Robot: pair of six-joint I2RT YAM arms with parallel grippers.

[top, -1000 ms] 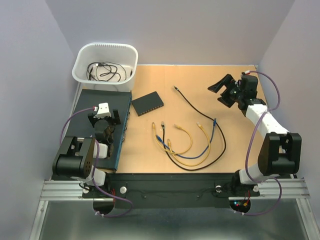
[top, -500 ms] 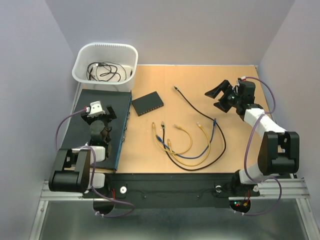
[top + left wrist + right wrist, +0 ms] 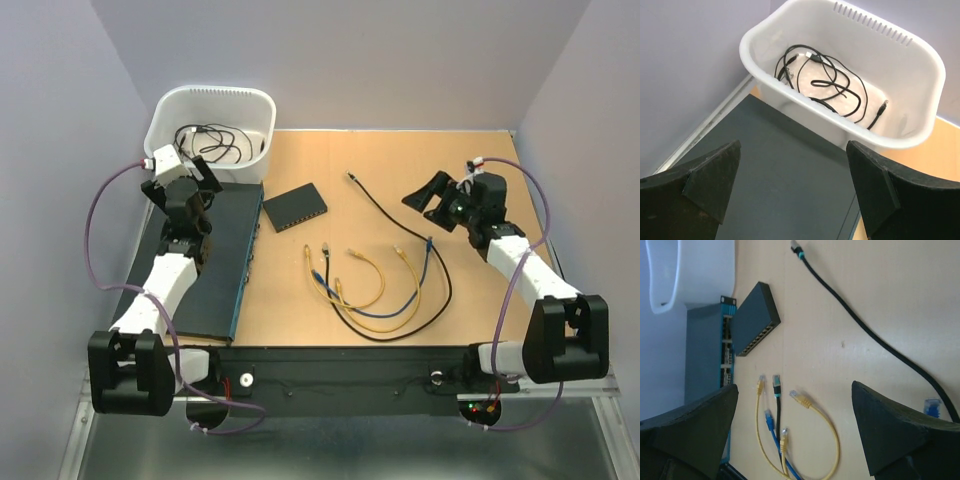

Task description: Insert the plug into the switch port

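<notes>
The small black switch box [image 3: 295, 208] lies flat on the wooden table, its row of ports along the long near edge; the right wrist view shows it too [image 3: 756, 320]. A long black cable [image 3: 400, 225] ends in a plug [image 3: 351, 176] right of the box, and this plug shows in the right wrist view [image 3: 796, 247]. Loose yellow, blue and black plugs [image 3: 776, 382] lie nearer. My right gripper [image 3: 432, 197] [image 3: 794, 387] is open and empty, above the table right of the black cable. My left gripper [image 3: 200, 172] [image 3: 794, 144] is open and empty over the dark panel by the basket.
A white basket [image 3: 160, 135] [image 3: 920, 140] holding a coiled black cable stands at the back left. A large dark rack panel [image 3: 205, 270] [image 3: 785, 180] with a blue-edged port row lies along the left side. A tangle of yellow and blue patch cables [image 3: 365, 290] lies mid-table.
My left arm has stretched away from the middle of the dark panel to its far end by the basket. My right gripper has shifted slightly left and nearer. Both stay open.
</notes>
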